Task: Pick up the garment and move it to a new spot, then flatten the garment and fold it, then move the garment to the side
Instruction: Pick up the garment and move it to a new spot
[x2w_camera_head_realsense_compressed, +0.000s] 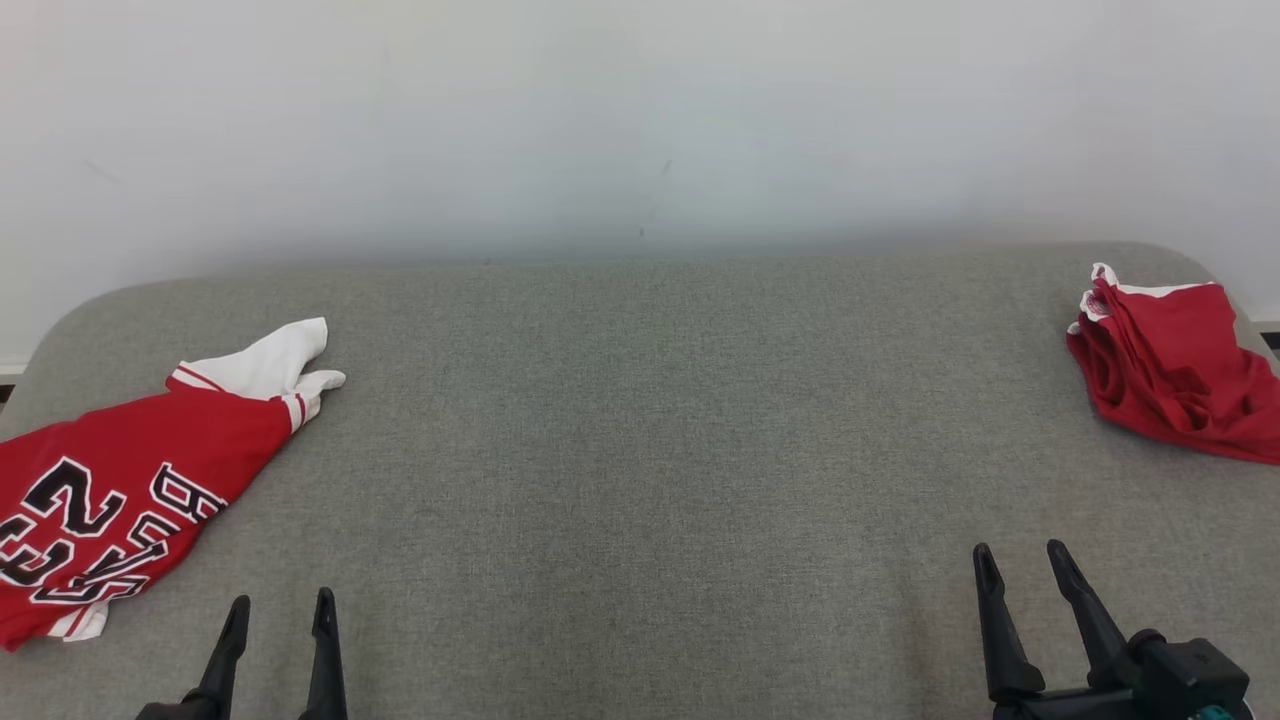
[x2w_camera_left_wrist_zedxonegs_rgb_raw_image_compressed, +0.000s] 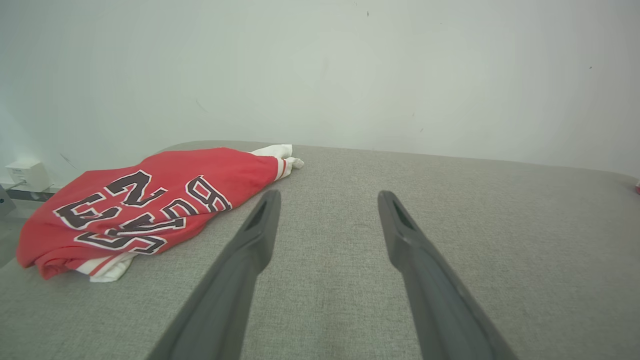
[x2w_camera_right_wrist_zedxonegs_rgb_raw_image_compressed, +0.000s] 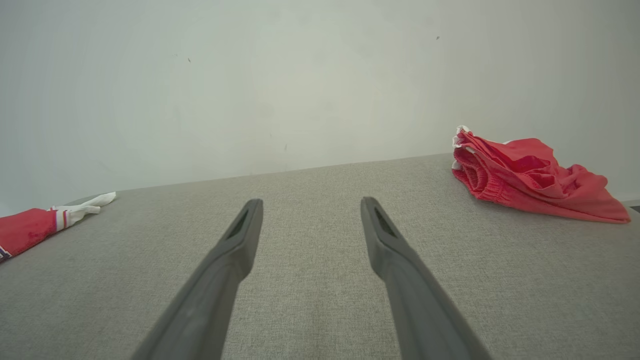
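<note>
Across grey cloth-covered desk (x2w_camera_head_realsense_compressed: 640, 420) by white wall (x2w_camera_head_realsense_compressed: 640, 120): crumpled garment (x2w_camera_head_realsense_compressed: 120, 500) at left edge, bunched red cloth (x2w_camera_head_realsense_compressed: 1170, 370) far right.
Near front edge, left claw (x2w_camera_head_realsense_compressed: 282, 598) and right claw (x2w_camera_head_realsense_compressed: 1020, 548), spread wide, empty, aimed at wall.

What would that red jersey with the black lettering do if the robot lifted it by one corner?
Probably it would hang limp: the garment lies crumpled in soft folds on the grey surface. It likely weighs little, since the cloth looks thin. Its white sleeve would probably dangle.
</note>
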